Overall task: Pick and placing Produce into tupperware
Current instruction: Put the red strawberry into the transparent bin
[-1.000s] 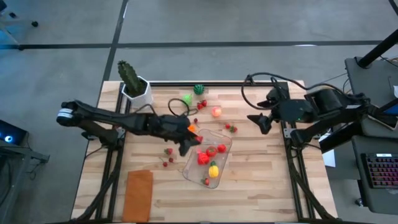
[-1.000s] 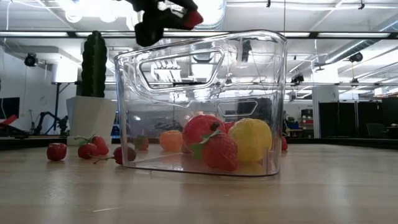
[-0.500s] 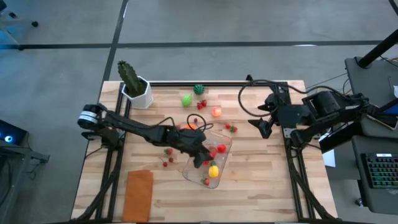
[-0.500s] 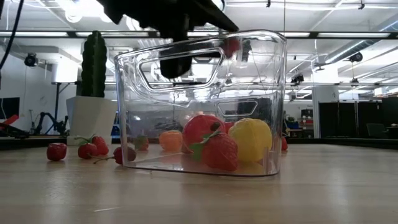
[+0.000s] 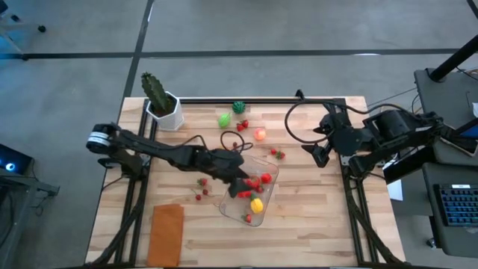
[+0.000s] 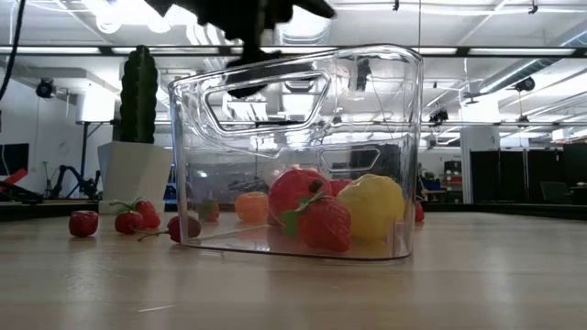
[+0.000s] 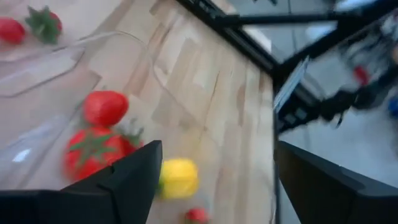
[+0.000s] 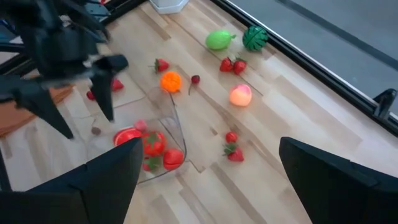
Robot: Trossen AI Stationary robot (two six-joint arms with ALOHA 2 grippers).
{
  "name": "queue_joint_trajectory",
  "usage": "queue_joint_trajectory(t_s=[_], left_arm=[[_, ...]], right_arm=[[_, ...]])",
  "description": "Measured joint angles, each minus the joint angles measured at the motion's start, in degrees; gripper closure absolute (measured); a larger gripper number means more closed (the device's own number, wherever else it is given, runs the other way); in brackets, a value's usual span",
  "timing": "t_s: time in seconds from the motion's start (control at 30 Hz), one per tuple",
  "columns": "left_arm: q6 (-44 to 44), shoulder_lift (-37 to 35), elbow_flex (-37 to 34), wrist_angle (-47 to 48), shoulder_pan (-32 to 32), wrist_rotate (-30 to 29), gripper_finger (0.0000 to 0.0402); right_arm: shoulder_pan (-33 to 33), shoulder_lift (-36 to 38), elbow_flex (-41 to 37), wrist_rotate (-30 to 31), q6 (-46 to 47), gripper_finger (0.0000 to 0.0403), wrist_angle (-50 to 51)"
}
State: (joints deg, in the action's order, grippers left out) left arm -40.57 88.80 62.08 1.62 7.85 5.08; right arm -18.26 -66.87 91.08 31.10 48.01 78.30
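Note:
The clear tupperware (image 5: 226, 202) stands mid-table. In it lie a red tomato (image 7: 93, 149), a strawberry (image 7: 104, 107), a yellow piece (image 7: 178, 176) and a small red one (image 5: 248, 218). My left gripper (image 5: 239, 181) hangs open over the tupperware's left part with nothing between its fingers. A blurred pink-red piece (image 8: 140, 126) shows just under it at the rim. More produce lies on the wood: a light green piece (image 5: 225, 119), a dark green one (image 5: 239, 107), an orange (image 8: 170, 81) and strawberries (image 5: 278, 154). My right gripper (image 5: 317, 153) waits open at the table's right edge.
A cactus in a white pot (image 5: 160, 101) stands at the far left corner. A flat orange-brown rectangle (image 5: 167, 233) lies near the front left. Cherries (image 5: 200, 193) lie left of the tupperware. Bare wood shows at the front right.
My left gripper carried a red piece from the tupperware's left side over its opening, then opened and let it go. Its fingers now stand wide apart, with nothing between them. The tupperware has kept its place.

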Motion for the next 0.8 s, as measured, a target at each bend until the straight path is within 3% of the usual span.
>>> queue_joint_trajectory(t_s=[0.17, 0.4, 0.63, 0.8], left_arm=[[8.3, -7.1, 0.0, 19.3, 0.8, -0.9, 0.0107], [8.6, -11.1, -0.3, 44.3, 1.0, -12.0, 0.0107], [14.7, -10.8, -3.6, 48.2, 3.9, -11.0, 0.0107], [0.6, -7.2, -7.6, 48.0, 1.3, -10.6, 0.0107]], right_arm=[[0.0, 0.1, -1.0, 0.3, 1.4, 0.0035, 0.8], [0.2, 0.1, -4.9, 0.5, 3.3, 0.0035, 0.9], [0.2, 0.2, -9.9, 0.5, 6.7, 0.0035, 0.8], [0.2, 0.1, -13.5, 0.5, 9.6, 0.0035, 0.7]])
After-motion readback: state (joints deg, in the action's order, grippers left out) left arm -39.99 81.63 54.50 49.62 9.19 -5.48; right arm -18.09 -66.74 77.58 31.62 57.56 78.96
